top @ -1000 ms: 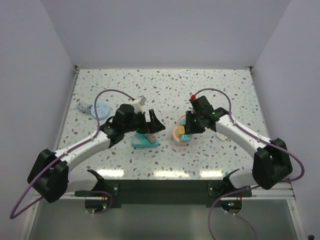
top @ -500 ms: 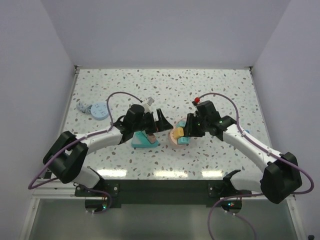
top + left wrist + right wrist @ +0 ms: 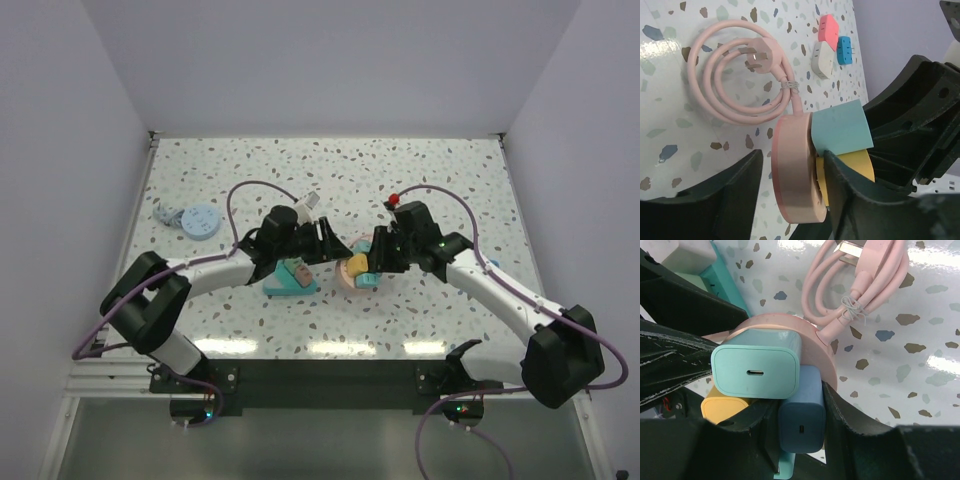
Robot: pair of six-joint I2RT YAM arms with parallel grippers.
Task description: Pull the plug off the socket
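The speckled tabletop (image 3: pixel 420 170) carries blue discs (image 3: pixel 195 219) near its left edge and a teal block (image 3: pixel 280 288) nearer the middle. A coiled pink cord (image 3: pixel 700 85) hangs above it, three small plugs (image 3: pixel 821 59) clustered apart from the coil.

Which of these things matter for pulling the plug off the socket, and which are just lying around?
For the job: pink round socket, its coiled cable, teal plug, yellow plug, blue plug.

Lying about: three loose plugs, teal block, blue discs.
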